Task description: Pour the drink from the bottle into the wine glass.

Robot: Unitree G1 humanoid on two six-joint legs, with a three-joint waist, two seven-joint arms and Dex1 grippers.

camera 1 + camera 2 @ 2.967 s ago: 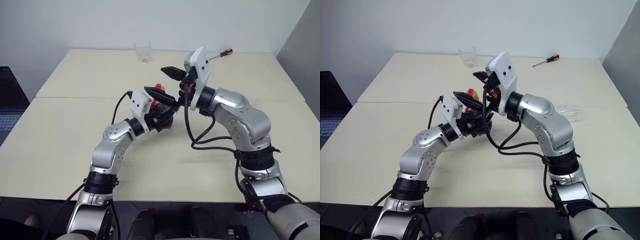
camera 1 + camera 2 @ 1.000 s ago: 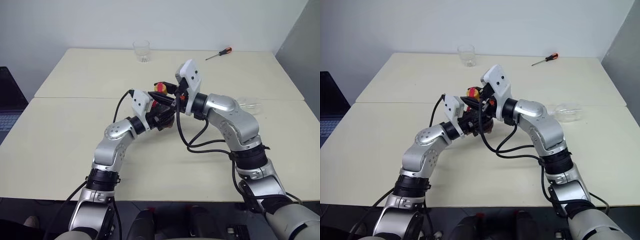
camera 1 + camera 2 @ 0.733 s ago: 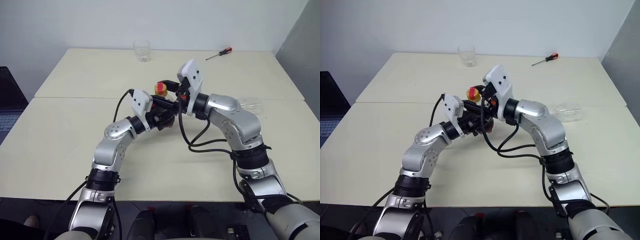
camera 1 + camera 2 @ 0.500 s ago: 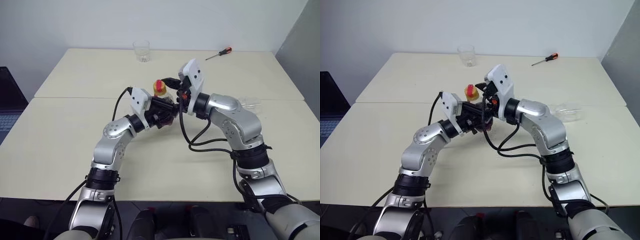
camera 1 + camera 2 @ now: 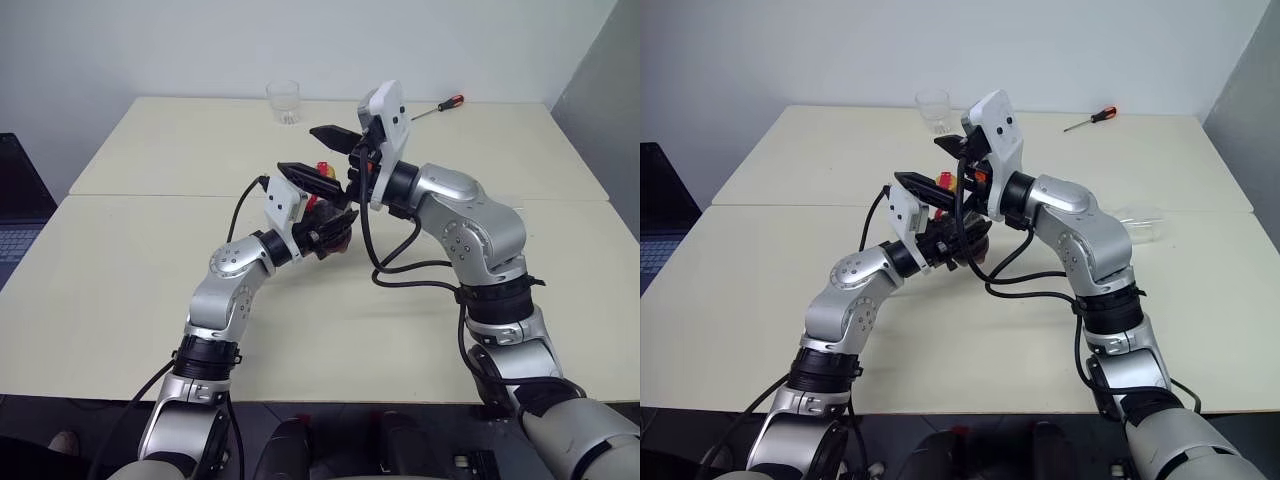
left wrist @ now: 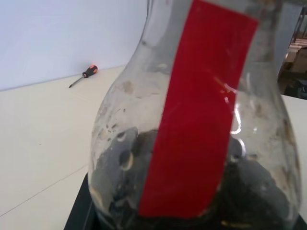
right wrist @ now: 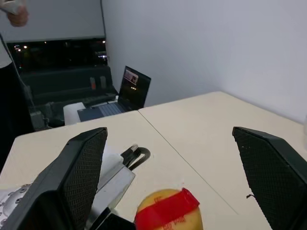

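- Bottle (image 6: 192, 143) position: sits clamped by its rounded body in the left gripper (image 5: 322, 205), jaws narrow around it, raised off the table (image 5: 150, 150) near the middle, neck up and tipped a little.
- Holds the drink (image 6: 249, 191) low in the belly, dark under a red strip.
- Carries the yellow cap (image 7: 168, 211) on the neck, so nothing can pour yet.
- Hangs the right gripper (image 7: 170, 132) just over that cap, jaws spread wide, one finger to each side, touching nothing.
- Turns the coming move on that line-up: lies directly below and between the open fingers, bottle's long axis pointing up towards them, so calls, by my reading, for a short drop and a squeeze on the cap, then a twist.
- Puts the right arm nearer the cap; keeps the left arm busy as the holder.
- Leaves the wine glass (image 5: 1140, 225) well apart on the robot's right, apparently lying on its side, which would need righting before any pour.
- Keeps the tumbler (image 5: 284, 101) and the screwdriver (image 5: 440, 106) at the far edge, out of the way.
- Finds nothing between gripper and cap; risks only the crowding of both wrists and their cables.
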